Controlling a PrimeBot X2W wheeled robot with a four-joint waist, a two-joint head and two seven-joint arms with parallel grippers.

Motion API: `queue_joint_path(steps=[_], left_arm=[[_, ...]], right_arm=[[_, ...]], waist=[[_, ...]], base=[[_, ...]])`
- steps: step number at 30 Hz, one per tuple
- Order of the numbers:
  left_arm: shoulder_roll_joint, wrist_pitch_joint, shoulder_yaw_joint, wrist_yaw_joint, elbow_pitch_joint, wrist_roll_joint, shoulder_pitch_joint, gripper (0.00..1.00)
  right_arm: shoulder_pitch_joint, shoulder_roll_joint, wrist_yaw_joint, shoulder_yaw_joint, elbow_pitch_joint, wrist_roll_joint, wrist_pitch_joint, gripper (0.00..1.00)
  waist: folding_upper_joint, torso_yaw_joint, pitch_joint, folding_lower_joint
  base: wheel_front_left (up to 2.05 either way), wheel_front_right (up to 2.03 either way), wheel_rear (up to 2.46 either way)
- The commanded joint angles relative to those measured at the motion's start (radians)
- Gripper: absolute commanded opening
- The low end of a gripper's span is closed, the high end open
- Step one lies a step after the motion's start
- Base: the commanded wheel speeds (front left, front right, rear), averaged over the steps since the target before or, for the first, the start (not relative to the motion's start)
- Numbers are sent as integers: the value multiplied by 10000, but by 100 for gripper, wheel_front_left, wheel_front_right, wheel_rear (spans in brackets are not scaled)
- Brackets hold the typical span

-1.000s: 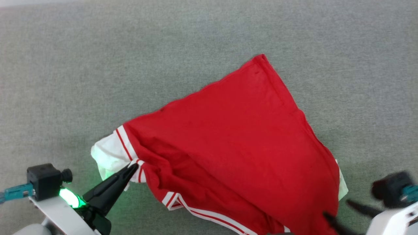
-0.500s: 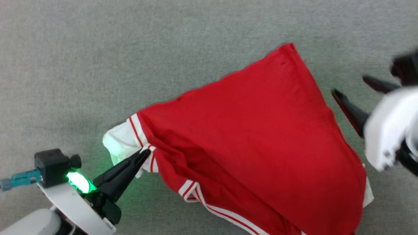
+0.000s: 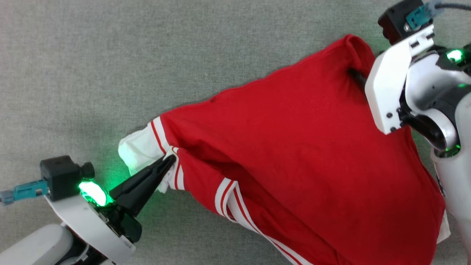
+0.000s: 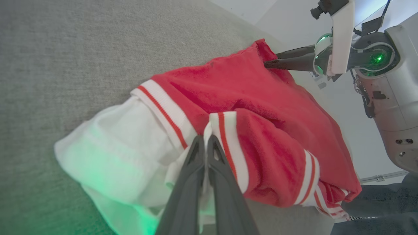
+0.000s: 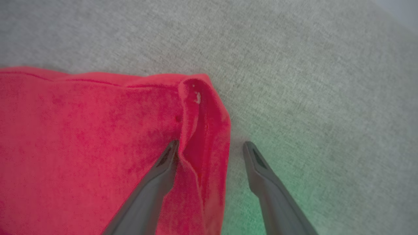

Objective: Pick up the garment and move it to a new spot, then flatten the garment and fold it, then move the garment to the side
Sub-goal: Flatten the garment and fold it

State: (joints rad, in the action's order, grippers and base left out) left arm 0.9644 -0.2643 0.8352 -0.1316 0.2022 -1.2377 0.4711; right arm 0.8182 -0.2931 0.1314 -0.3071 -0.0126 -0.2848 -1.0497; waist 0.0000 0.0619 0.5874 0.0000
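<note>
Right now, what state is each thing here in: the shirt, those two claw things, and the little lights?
garment: lying rumpled on the grey surface, not yet flat or folded.
left gripper: shut on the garment at its striped trim.
right gripper: open, fingers straddling the rolled edge at the garment's far corner.
left wrist light: glowing green.
right wrist light: glowing green.

red garment (image 3: 294, 147), white sleeves, spread, rumpled

We see our right gripper (image 5: 211, 143) spread wide astride the garment (image 5: 81, 130) edge: one finger against red cloth, the other over grey surface (image 5: 310, 81).
</note>
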Motion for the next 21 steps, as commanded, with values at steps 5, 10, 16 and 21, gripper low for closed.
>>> queue_joint_path(steps=[5,10,16,21], left_arm=[[-15,7,5,21,-99,-83,111,0],[77,7,-118,21,-198,-152,-72,0],[289,7,-96,19,-319,50,-120,0],[698,7,-1,19,-130,-210,302,0]], right_arm=[[-116,172,-15,-413,-1116,5,36,19],[-158,191,-15,9,-1168,-110,559,0],[-456,545,-17,1132,-851,-261,1423,0],[-627,811,-17,2286,-520,-203,2117,0]], waist=[[0,57,97,0],[0,-65,-200,0],[0,-251,-656,0],[0,-588,-937,0]], base=[[0,0,0],[0,0,0],[0,0,0],[0,0,0]])
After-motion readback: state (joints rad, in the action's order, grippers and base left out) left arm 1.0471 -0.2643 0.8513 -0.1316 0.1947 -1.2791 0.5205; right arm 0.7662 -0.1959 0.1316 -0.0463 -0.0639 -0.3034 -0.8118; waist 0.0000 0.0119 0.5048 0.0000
